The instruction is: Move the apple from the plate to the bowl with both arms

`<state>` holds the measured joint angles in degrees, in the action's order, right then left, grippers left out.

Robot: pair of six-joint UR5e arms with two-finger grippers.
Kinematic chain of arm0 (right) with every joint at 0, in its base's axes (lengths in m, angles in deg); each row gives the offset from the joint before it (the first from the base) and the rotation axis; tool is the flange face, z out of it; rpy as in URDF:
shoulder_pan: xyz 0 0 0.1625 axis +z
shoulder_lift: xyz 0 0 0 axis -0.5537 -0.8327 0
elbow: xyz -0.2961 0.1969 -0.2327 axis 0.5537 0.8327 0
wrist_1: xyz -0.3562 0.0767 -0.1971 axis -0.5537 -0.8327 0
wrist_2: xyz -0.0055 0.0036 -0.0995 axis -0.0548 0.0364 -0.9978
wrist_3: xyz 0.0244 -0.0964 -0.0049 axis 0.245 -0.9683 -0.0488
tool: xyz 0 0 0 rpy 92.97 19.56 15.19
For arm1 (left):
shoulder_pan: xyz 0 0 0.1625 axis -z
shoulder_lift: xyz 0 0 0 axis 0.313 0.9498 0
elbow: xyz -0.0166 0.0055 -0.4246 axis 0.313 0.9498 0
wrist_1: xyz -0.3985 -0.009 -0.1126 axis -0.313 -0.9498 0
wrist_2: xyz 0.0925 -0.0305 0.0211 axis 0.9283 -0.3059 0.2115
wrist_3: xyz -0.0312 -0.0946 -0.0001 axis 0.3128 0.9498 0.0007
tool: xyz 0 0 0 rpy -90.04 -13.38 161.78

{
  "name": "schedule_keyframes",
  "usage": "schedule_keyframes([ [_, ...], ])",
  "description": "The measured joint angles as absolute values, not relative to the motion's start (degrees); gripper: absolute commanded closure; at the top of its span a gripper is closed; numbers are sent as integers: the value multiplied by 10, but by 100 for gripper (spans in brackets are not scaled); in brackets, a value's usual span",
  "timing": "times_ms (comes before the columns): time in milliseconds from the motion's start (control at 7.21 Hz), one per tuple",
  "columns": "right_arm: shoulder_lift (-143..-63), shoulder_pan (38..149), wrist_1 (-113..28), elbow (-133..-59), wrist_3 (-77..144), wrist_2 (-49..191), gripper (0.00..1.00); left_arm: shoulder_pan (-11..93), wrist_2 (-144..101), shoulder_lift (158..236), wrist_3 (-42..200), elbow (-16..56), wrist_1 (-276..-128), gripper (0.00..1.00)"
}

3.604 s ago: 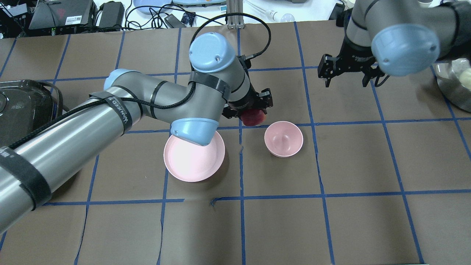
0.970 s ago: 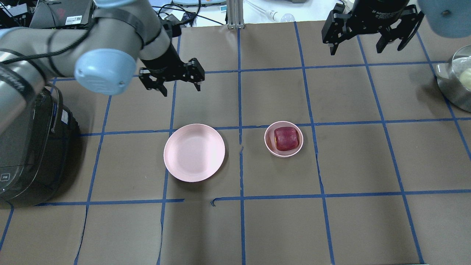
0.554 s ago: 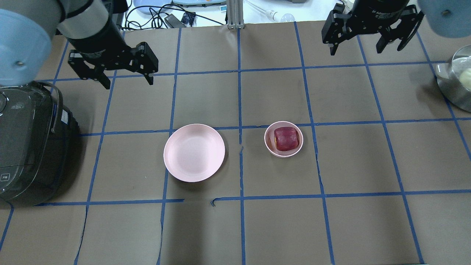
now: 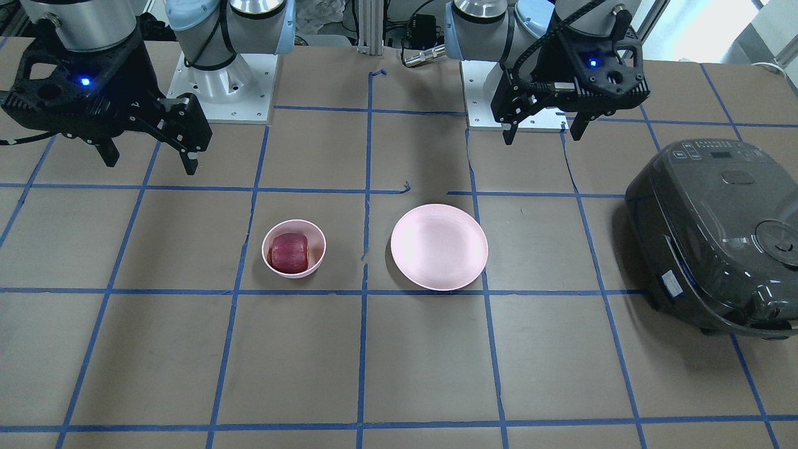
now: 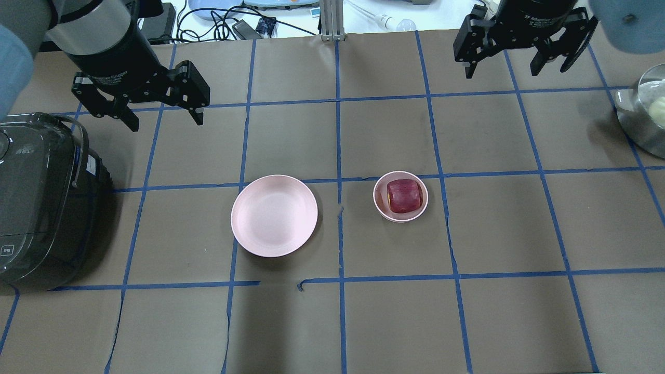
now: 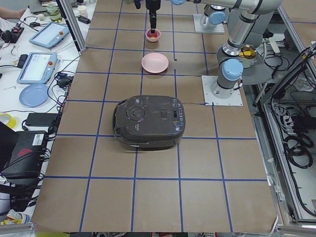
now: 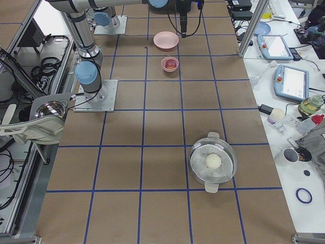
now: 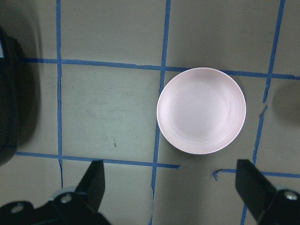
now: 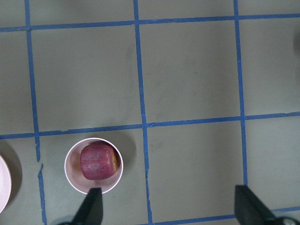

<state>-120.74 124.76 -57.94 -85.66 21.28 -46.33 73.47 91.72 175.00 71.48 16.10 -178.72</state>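
The dark red apple [image 5: 403,196] lies inside the small deep pink bowl [image 5: 381,206]; it also shows in the front view [image 4: 288,253] and the right wrist view [image 9: 98,161]. The wide pink plate [image 5: 274,215] is bare, to the left of the bowl; the left wrist view looks straight down on the plate [image 8: 201,110]. My left gripper [image 5: 162,119] is open and empty, raised high at the far left, well away from the plate. My right gripper [image 5: 501,70] is open and empty, raised high at the far right, well away from the bowl.
A dark rice cooker [image 5: 36,202] stands at the left edge of the table. A steel pot [image 5: 644,117] with a pale ball in it sits at the right edge. Blue tape lines grid the brown table cover.
The left gripper let the apple go into the bowl, then rose and drew back far to the left, open. The right gripper rose toward the far edge and has held still since.
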Motion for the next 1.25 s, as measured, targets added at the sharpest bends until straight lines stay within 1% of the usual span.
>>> schedule_keyframes([
  [277, -1207, 1248, -579, -857, 213, -463, 0, 726, 915, 1756, 713, 160, -1775, 0],
  [416, -1207, 1248, -579, -857, 213, -463, 0, 723, 916, 1749, 713, 162, -1776, 0],
  [693, -1207, 1248, -579, -857, 213, -464, 0, 699, 921, 1709, 712, 138, -1811, 0],
  [1248, -1207, 1248, -579, -857, 213, -464, 0, 658, 923, 1700, 684, 137, -1818, 0],
])
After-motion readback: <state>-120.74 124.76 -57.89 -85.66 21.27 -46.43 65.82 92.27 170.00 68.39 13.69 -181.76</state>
